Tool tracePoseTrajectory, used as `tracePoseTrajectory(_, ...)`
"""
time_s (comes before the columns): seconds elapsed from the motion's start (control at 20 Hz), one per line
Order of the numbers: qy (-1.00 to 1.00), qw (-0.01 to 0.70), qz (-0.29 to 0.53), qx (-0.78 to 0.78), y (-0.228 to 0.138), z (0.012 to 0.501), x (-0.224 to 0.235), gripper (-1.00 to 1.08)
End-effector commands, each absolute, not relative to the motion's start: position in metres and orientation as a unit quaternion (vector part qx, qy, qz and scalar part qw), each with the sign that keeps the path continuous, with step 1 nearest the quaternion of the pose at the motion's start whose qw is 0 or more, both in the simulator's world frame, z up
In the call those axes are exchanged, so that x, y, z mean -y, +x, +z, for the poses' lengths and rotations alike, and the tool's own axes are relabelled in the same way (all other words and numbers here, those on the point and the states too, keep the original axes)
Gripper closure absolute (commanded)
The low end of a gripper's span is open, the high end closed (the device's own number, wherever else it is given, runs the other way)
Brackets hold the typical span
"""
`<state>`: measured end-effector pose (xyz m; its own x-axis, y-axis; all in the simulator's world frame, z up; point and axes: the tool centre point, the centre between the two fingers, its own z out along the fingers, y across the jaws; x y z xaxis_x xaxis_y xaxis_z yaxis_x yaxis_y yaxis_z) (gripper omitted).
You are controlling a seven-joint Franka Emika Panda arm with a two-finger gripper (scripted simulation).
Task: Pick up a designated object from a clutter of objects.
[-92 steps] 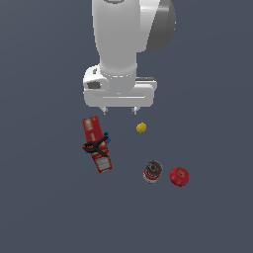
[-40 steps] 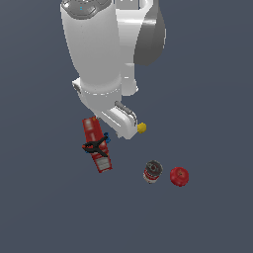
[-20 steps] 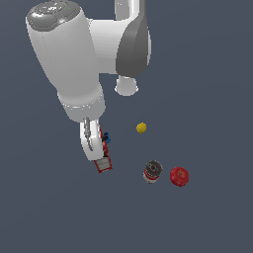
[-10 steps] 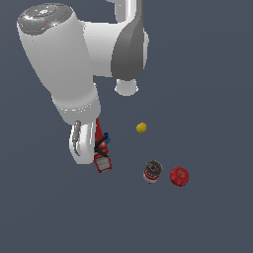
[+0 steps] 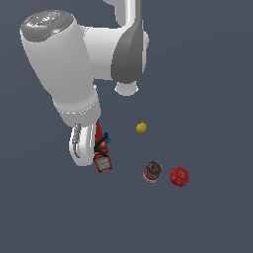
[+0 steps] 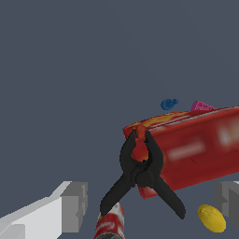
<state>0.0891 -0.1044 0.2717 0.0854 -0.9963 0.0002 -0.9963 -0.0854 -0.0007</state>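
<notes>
Gripper (image 6: 147,205) spread wide and holding nothing, its two grey fingers (image 6: 74,205) showing at either side of the wrist view with the black clamp (image 6: 140,175) between them. The clamp, a thin X of splayed prongs with a red tip at its pinched end, lies against the end of the long red box (image 6: 191,149); in the exterior view it shows as a dark shape (image 5: 101,145) on the box (image 5: 102,150), just beside the lowered white arm. To do this step well, the fingers should probably come down centred on the clamp's crossing point and close across its narrow body, keeping clear of the box so that only the clamp lifts. A yellow ball (image 5: 141,128), a red-and-white can (image 5: 152,172) and a red ball (image 5: 179,176) sit well apart towards the exterior view's right. The surface is a plain, flat, dark blue-grey plane, with no walls or room features visible.
</notes>
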Motion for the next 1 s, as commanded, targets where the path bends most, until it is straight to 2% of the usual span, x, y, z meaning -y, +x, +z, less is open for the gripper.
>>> tracePoseTrajectory(0.0, -0.736, 0.000, 0.000, -0.677, 0.089, 0.263, 0.104, -0.92)
tracePoseTrajectory(0.55, -0.735, 0.000, 0.000, -0.678, 0.089, 0.229, 0.105, -0.92)
tracePoseTrajectory(0.6, -0.735, 0.000, 0.000, -0.678, 0.089, 0.229, 0.105, 1.08)
tracePoseTrajectory(0.95, -0.735, 0.000, 0.000, -0.678, 0.089, 0.229, 0.105, 1.08)
